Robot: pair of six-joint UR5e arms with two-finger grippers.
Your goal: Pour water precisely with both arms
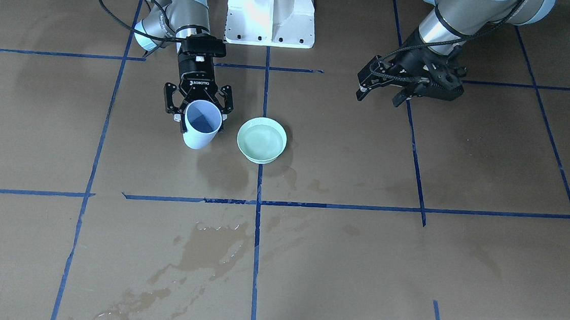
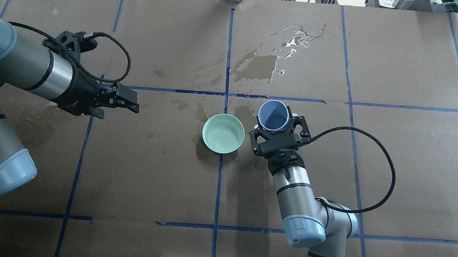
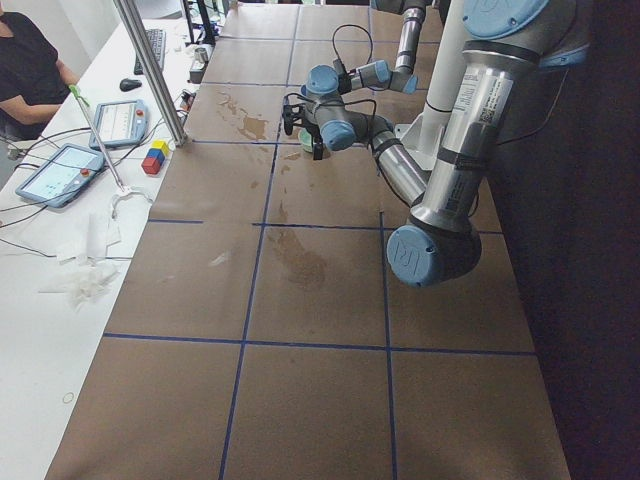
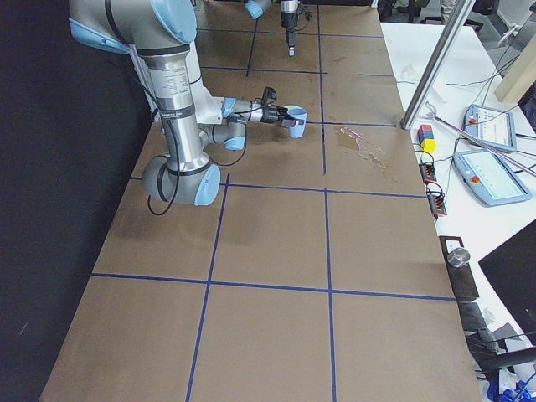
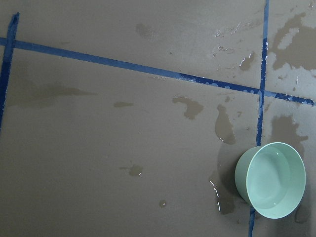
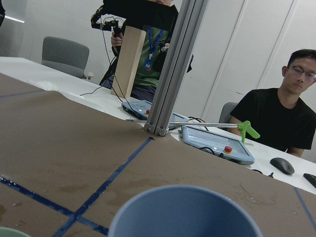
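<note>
Nearest the robot's base, the right claw [image 2: 274,128] pinches a pale blue cup [image 2: 272,115] by its side wall just under the rim, holding it roughly upright. The cup looks like thin, smooth plastic: light, likely slippery when wet, and apt to flex, so a grip around the mid wall seems safest. Just beside it stands the mint-green bowl [image 2: 223,133] on the brown tabletop [image 2: 391,164], holding the water [image 1: 261,140], a shallow glossy pool. Well apart, the left claw [image 2: 128,100] hovers empty, its fingers spread wide apart. Farther off, wet stains [image 2: 266,62] gleam.
</note>
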